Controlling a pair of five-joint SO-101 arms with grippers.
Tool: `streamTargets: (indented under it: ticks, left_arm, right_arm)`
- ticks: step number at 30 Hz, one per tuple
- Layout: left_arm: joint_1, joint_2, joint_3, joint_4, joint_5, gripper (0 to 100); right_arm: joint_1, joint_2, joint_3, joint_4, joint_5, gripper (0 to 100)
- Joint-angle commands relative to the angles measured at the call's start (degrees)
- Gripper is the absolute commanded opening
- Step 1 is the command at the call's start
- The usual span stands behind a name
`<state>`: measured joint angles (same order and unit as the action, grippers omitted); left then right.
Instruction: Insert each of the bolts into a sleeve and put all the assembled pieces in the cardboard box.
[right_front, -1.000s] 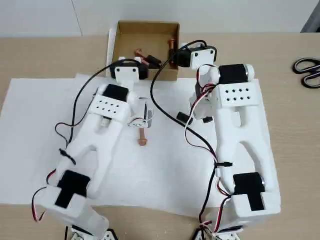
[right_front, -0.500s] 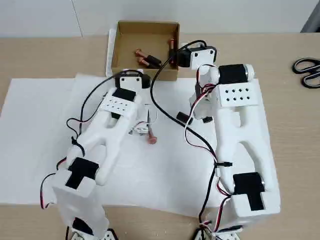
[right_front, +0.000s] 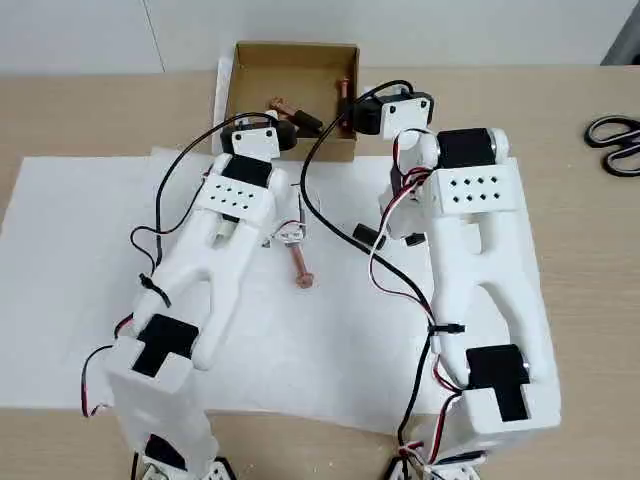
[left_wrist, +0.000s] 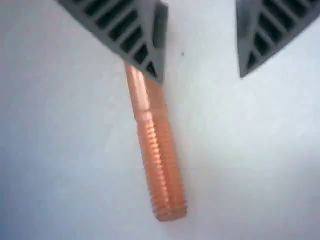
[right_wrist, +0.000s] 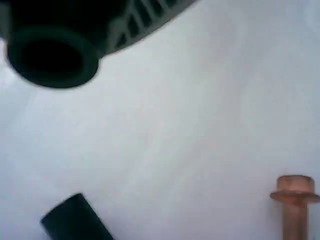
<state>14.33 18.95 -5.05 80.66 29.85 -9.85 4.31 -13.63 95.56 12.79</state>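
Plainly, a copper-coloured threaded metal bolt (right_front: 300, 265) (left_wrist: 157, 160) (right_wrist: 295, 205) is seen lying flat on the white paper sheet (right_front: 80, 250), on the arms' side of the open brown cardboard box (right_front: 295, 58) and apart from it. The left gripper (right_front: 290, 232) (left_wrist: 199, 70) is held just above the bolt's box-ward end with its ribbed grey fingers (left_wrist: 135, 35) spread wide, nothing being pinched. A short black tubular sleeve (right_wrist: 52, 57) is gripped end-on by the right gripper (right_wrist: 75, 40), below the box's right corner. A second black sleeve (right_wrist: 75, 220) lies on the paper nearby. Copper and black pieces (right_front: 295, 115) are seen inside the box. Black-handled scissors (right_front: 615, 140) lie far right of the box.
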Motion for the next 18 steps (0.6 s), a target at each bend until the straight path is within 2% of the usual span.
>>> streamTargets:
  ticks: [1, 12, 18]
  left_arm:
    - [0.18, -0.35, -2.42, -1.41, 2.73, 9]
    - [5.45, 5.54, -2.51, -1.32, 7.3, 9]
    - [4.75, 8.7, -2.59, -1.14, 8.35, 9]
  right_arm:
    - [0.4, -2.86, -2.37, 0.31, 0.53, 0.3]
    - [0.31, -2.86, -2.37, 0.31, -1.41, 0.3]
    - [0.31, -2.86, -2.37, 0.4, -1.41, 0.3]
